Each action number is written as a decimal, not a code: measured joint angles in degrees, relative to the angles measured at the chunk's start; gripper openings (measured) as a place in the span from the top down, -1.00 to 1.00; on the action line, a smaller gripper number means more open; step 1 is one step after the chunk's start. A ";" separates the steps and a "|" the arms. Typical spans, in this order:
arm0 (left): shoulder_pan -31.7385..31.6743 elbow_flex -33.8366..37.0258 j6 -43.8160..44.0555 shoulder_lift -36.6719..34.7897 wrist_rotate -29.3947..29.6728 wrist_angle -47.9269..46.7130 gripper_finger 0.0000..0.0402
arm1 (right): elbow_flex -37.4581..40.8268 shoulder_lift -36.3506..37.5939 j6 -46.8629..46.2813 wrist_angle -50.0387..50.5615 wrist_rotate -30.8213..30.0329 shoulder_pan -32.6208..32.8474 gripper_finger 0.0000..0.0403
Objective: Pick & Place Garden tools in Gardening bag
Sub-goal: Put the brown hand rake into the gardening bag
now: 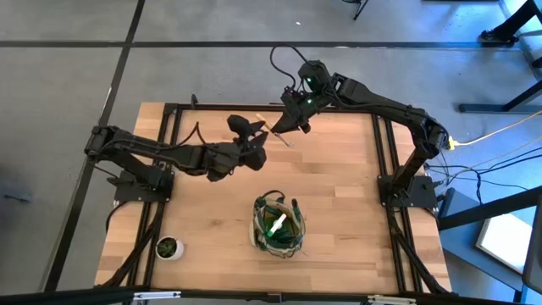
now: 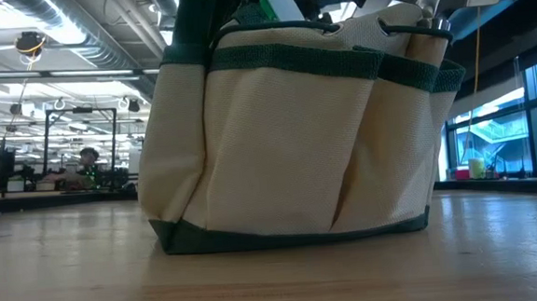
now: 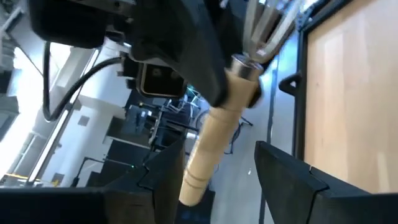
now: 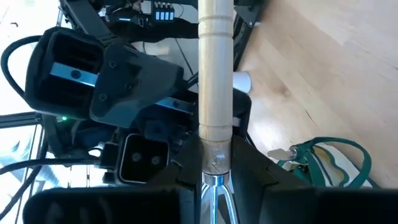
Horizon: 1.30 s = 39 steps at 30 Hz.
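Observation:
A garden fork with a wooden handle [image 3: 214,134] and metal tines [image 3: 267,25] hangs in the air over the table's far middle [image 1: 269,131]. My right gripper [image 1: 290,123] is shut on it. My left gripper [image 1: 248,130] is open. Its fingers [image 3: 168,177] stand on either side of the handle's free end [image 3: 193,183]. The khaki and green gardening bag [image 1: 278,224] stands on its base near the front middle, filling the low view [image 2: 295,130]. A green spray bottle with a white trigger [image 1: 277,225] sticks out of it. My right gripper pinches the fork between its two fingers [image 4: 186,186] at the end of the wooden handle, right beside the ferrule [image 4: 215,160]. The handle [image 4: 215,74] sticks out past the fingertips toward my left gripper. The fork is lifted clear of the table.
A small potted plant [image 1: 168,247] stands at the near left corner. The black frame rails [image 1: 381,152] run along the table's left and right sides. Bare wood [image 1: 347,195] lies between the bag and the right rail.

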<state>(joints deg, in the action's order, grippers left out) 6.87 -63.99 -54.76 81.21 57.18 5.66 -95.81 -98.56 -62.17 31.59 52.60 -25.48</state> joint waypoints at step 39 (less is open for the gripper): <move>2.15 -9.38 19.48 2.83 4.73 -9.80 0.70 | 0.00 0.25 3.95 -13.23 0.97 -0.55 0.46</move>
<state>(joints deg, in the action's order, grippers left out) 9.03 -73.36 -35.28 84.04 61.91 -4.14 -95.81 -98.31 -58.22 18.36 53.56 -26.03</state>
